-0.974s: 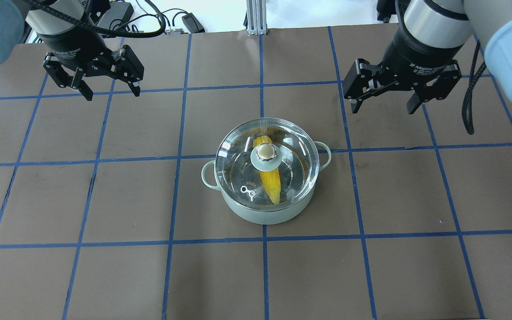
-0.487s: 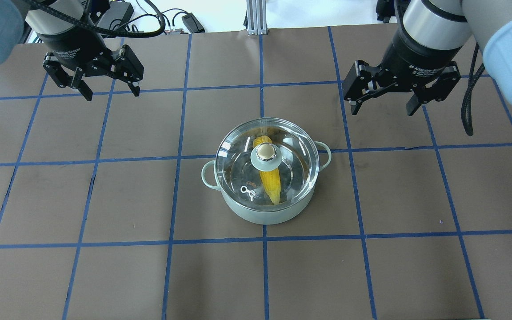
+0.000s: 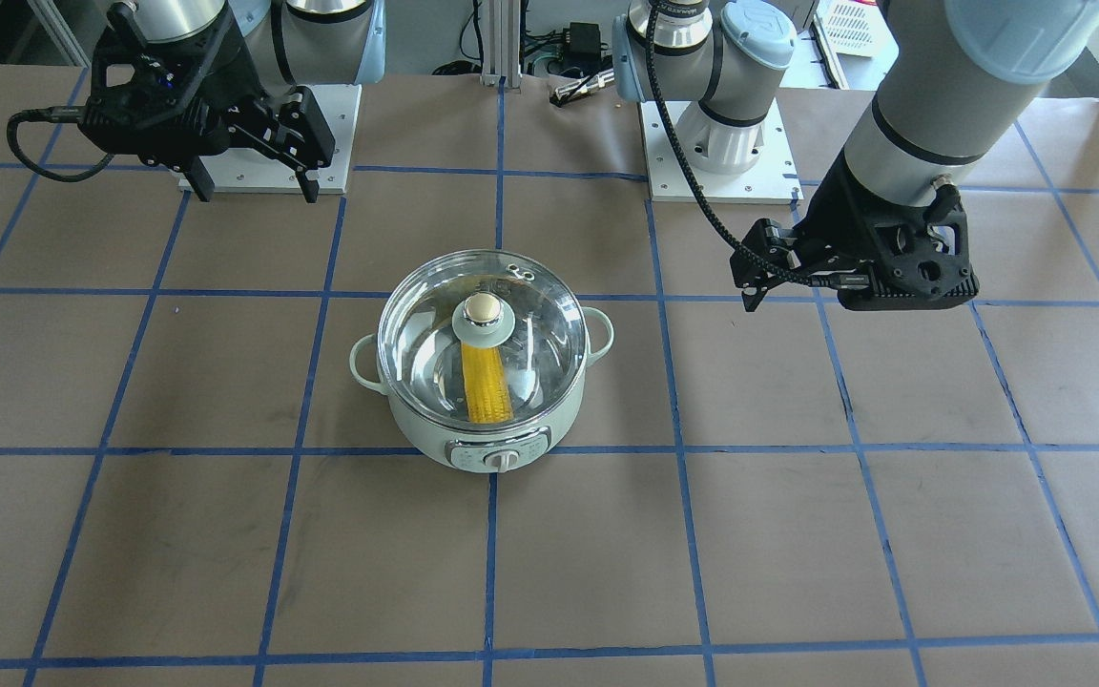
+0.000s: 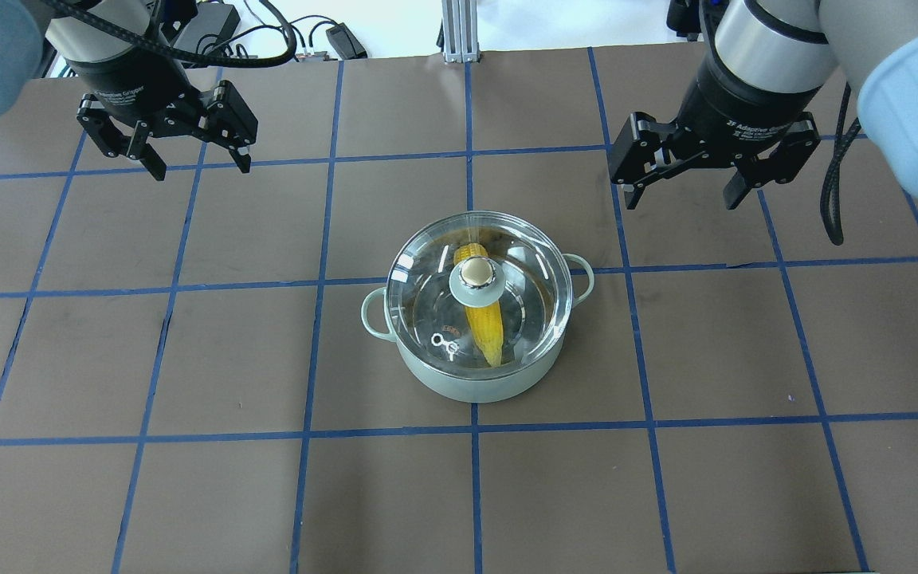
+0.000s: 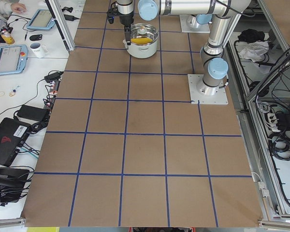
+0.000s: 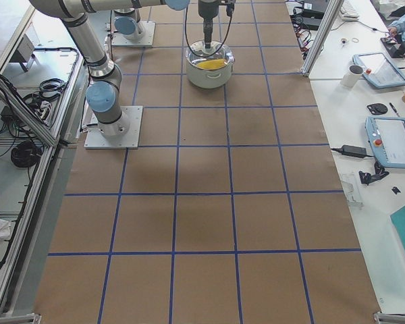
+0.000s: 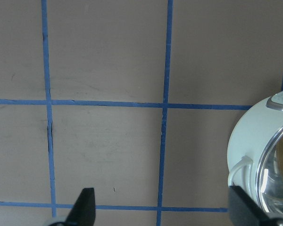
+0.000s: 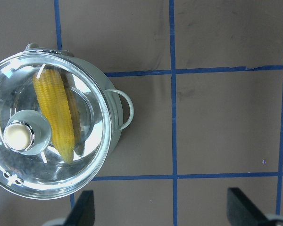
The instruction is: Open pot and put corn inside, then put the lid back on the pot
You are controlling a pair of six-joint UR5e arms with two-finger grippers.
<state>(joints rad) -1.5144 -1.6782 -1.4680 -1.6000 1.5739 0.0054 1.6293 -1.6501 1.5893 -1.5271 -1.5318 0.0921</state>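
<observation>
The pot (image 4: 467, 384) is seen in the middle of the table (image 4: 188, 359), nearer than both arms. The lid (image 4: 527, 275) is set flat on its rim, with the knob (image 4: 474, 275) in the center. The corn (image 4: 484, 331) is seen through the glass. It is laid inside the pot, with its pointed end toward the near side. Nothing on the pot is touched by any gripper. Farther back, on one side, the left gripper (image 4: 202, 167) is held over the bare table, well apart from the pot. Its 2 fingers are spread wide and nothing is held between them. Farther back, on the other side, the right gripper (image 4: 682, 199) is held the same way, spread wide and empty. What has just changed is small: the right gripper has been moved a little nearer to the pot. This is judged to be a slight drift, not a reach for anything. All 3 parts of the job look done, since the corn is in and the lid is back on. So the task is judged to be finished, or as good as finished. Set against the picture from 1 second ago, the right gripper is found a bit closer to the near edge and a bit more toward the middle. The left gripper has not been moved at all. The pot, the lid and the corn are found in the same spots. The spread of both grippers is not changed.
</observation>
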